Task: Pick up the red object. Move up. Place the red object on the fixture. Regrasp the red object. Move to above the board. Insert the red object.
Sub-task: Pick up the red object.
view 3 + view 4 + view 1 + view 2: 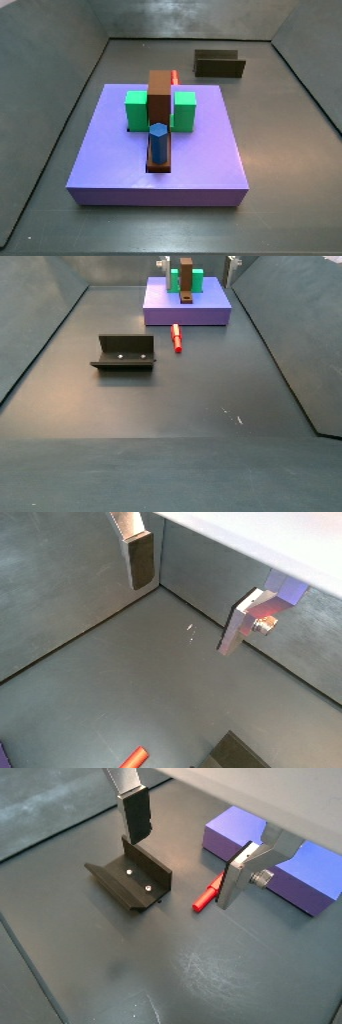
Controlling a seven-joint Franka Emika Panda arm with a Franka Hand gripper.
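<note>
**A:** What lay around the piece, starting from the biggest?

**B:** The grey floor (160, 446) filled most of a side view. At the top centre sat the board (201, 311), a lavender slab. On it, in a side view, stood two green blocks (136, 110), a long brown bar (160, 110) and a blue peg (158, 145). The fixture (124, 353), dark with a raised back wall, stood left of centre, well apart from the board.

**A:** And the red object?

**B:** A small, slim, bright red peg, the red object (177, 338) lay flat on the floor between the fixture and the board's near edge, just in front of the board. Nothing rested on it.

**A:** The gripper?

**B:** The gripper (187, 843) hung above the floor, its jaws spread wide and empty. Both silver fingers were high up, clear of the fixture and the red object.
</note>
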